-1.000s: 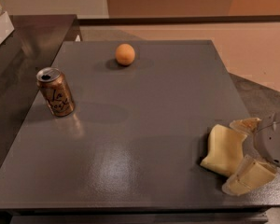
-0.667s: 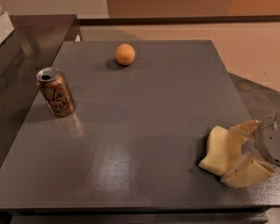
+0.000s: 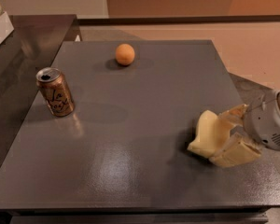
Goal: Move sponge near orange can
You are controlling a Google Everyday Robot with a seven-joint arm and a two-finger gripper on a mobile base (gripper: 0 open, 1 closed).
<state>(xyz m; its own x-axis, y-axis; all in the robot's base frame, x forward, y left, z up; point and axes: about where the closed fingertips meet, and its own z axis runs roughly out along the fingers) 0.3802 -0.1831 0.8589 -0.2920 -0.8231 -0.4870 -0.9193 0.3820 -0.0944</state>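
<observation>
The pale yellow sponge (image 3: 206, 133) is at the table's right front, tilted, with its right end between my gripper's two yellowish fingers. My gripper (image 3: 222, 139) reaches in from the right edge and is shut on the sponge. The copper-orange can (image 3: 55, 91) stands upright at the left side of the grey table (image 3: 140, 125), far from the sponge.
A round orange fruit (image 3: 125, 54) lies near the table's far edge. A dark counter (image 3: 18, 55) runs along the left side. The table's right edge is just beyond the gripper's grey wrist (image 3: 270, 125).
The fingers have closed onto the sponge. The gripper and sponge have shifted a little left and away from the front edge. The can and the fruit have not moved.
</observation>
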